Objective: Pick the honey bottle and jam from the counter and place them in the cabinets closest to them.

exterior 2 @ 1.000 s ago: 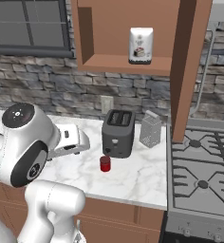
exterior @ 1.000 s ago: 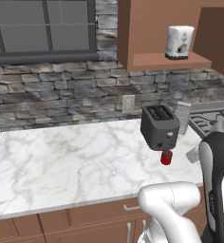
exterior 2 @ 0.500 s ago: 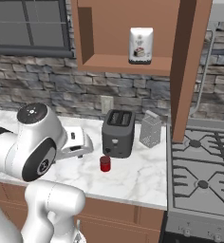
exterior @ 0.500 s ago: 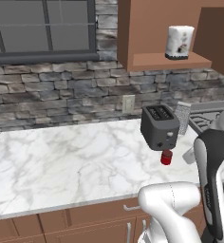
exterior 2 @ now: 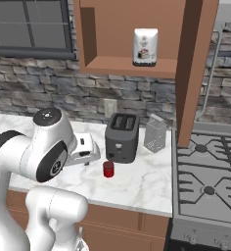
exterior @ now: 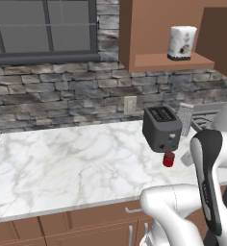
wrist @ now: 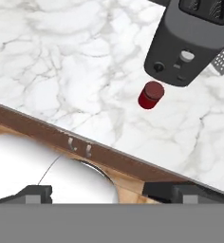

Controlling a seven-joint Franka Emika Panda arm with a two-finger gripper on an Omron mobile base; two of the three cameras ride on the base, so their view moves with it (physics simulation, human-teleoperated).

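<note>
So the jam sits on the counter just in front of the toaster, untouched. The gripper hangs above the counter edge with jaws spread wide and empty, probably lining up a reach. Compared with a second ago, the arm has swung further over; the jar hasn't budged.

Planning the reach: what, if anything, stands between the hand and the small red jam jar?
Nothing visible. In the hand view the open hand looks across bare white marble counter to the small red jam jar; the dark grey toaster stands just beyond the jar.
</note>
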